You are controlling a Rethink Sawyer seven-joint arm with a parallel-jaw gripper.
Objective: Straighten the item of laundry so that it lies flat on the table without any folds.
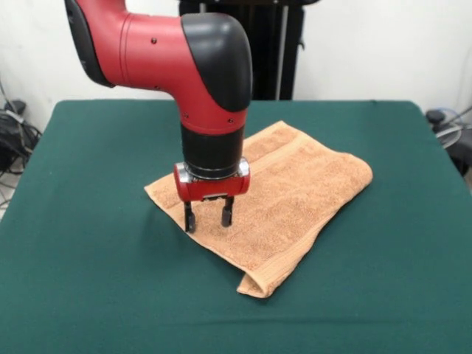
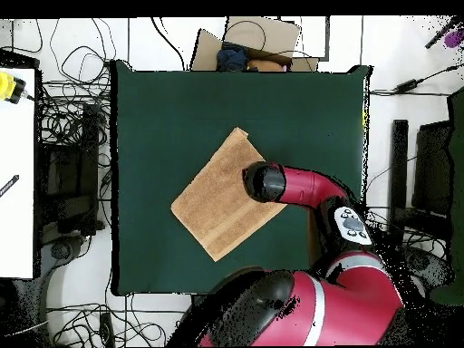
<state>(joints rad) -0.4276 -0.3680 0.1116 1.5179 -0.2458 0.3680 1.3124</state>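
Green table (image 1: pixel 88 243), pincer (image 1: pixel 209 216) open over towel (image 1: pixel 295 192)

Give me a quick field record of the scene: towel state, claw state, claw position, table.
towel: orange-tan towel lying folded over on itself, doubled layers showing at the corner nearest the front camera; not yet spread flat
towel angle: turned diagonally to the table edges
claw: open, pointing straight down, holding nothing
claw position: over the towel's edge on the picture-left side of the front view, fingertips close to the cloth; contact unclear
table: dark green top, towel near its middle
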